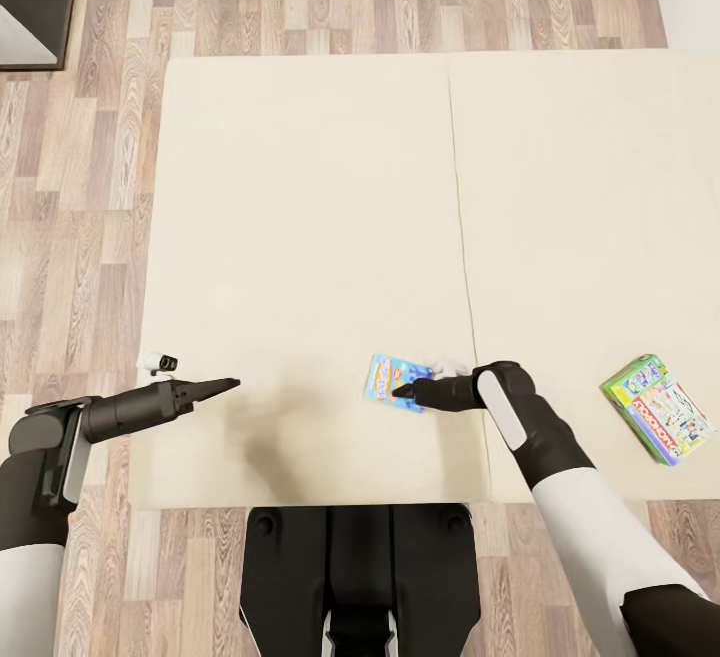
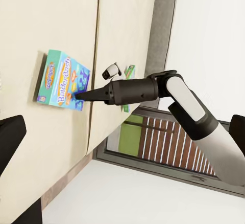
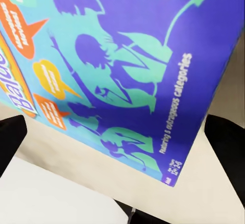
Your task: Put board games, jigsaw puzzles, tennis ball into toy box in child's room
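Now, the scene line by line.

Bed (image 1: 300,237): beige mattress in two sections, filling the middle of the head view, with its seam running top to bottom just right of centre; wood-plank floor (image 1: 70,237) shows to the left and along the top.

Blue board game (image 1: 393,380): flat on the mattress, lower centre of the head view, just left of the seam; its lid carries teal figures and orange speech bubbles.

Right gripper (image 1: 404,392): lower centre of the head view, its dark tip at the near right edge of the blue box. In the left wrist view the tip (image 2: 81,95) meets the box's (image 2: 62,80) edge. In the right wrist view the box lid (image 3: 127,65) fills most of the frame and the dark fingers (image 3: 224,147) stand apart at the two lower corners, with nothing between them.

Monopoly board game (image 1: 659,410): green-edged box, lying slantwise at the lower right of the head view, well apart from the blue one.

Left gripper (image 1: 228,384): lower left of the head view, over the mattress near its front edge, well apart from both boxes; the fingers stand wide apart, open and holding nothing.
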Controlling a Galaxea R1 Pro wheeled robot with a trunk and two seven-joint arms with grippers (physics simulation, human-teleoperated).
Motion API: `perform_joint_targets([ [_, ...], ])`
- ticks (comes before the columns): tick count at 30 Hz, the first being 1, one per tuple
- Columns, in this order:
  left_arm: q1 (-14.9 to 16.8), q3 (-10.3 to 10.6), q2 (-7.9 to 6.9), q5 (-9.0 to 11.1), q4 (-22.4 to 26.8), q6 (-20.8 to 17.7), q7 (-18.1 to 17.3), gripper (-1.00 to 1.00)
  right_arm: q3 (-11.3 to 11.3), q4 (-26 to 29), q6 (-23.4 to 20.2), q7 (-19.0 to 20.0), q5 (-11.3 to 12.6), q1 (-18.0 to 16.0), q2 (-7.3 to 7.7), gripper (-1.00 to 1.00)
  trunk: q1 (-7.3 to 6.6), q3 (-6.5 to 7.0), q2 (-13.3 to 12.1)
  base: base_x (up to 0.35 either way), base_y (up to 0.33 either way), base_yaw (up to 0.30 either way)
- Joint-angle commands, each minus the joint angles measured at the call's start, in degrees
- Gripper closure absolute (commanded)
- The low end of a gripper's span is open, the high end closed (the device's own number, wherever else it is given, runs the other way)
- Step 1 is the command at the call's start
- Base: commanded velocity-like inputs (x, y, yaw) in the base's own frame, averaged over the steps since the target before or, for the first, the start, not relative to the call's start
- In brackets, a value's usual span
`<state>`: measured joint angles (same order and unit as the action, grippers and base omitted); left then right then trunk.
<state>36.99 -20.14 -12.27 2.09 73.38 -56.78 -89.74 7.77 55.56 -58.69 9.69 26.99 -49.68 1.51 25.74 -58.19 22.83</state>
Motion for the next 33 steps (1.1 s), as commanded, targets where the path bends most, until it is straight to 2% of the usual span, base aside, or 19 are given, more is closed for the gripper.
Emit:
perform_joint_targets([
  [1, 0.0, 0.0, -0.02, -0.1, 0.0, -0.6, -0.3, -1.0, 0.0, 0.1, -0.1, 0.5, -1.7, 0.0, 0.1, -1.0, 0.04, -0.06, 0.1, 0.0, 0.0, 0.0],
  [13, 0.0, -0.1, -0.1, -0.1, 0.0, -0.6, -0.3, -1.0, -0.3, 0.7, -1.2, 0.4, -1.8, 0.0, 0.13, -1.0, 0.04, -0.06, 0.1, 0.0, 0.0, 0.0],
  [25, 0.0, -0.1, -0.13, -0.1, 0.0, -0.6, -0.3, -1.0, -0.3, 3.8, -1.3, 0.3, -1.8, 0.0, 0.08, -1.0, 0.04, -0.05, 0.1, 0.0, 0.0, 0.0],
  [33, 0.0, -0.2, -0.17, -0.1, 0.0, -0.6, -0.3, -1.0, -0.2, 3.9, -1.3, 0.1, -1.9, 0.0, 0.0, -1.0, 0.04, 0.46, 0.1, 0.0, 0.0, -0.046],
])
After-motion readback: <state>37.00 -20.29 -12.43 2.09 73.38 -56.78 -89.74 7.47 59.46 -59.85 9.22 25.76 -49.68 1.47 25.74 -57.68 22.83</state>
